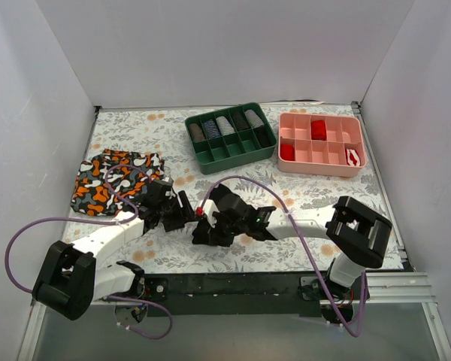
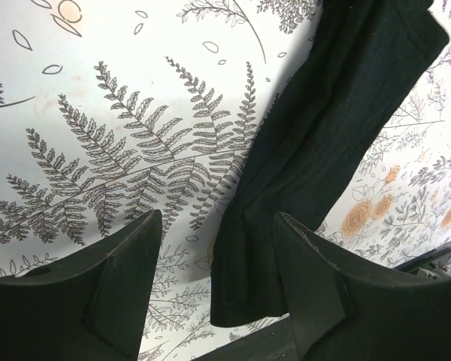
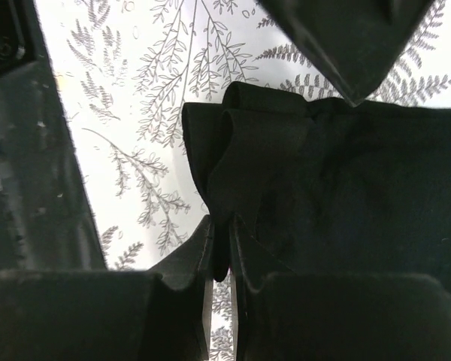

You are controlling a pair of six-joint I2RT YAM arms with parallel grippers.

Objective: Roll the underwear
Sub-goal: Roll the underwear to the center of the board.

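Observation:
The black underwear [image 2: 338, 128] is folded into a long narrow strip on the floral table cover. In the left wrist view it runs from the top right down to between my fingers. My left gripper [image 2: 218, 218] is open, with the strip's near end lying by its right finger [image 2: 316, 278]. My right gripper [image 3: 222, 229] is shut on a bunched fold at the same end of the underwear [image 3: 346, 188]. In the top view both grippers meet at the table's front centre, the left [image 1: 182, 213] and the right [image 1: 203, 229], and they hide most of the garment.
A camouflage-patterned garment [image 1: 113, 180] lies at the left. A green divided tray [image 1: 237, 159] with rolled items and a pink divided tray [image 1: 319, 170] with red rolls stand at the back. Purple cables loop over both arms. White walls enclose the table.

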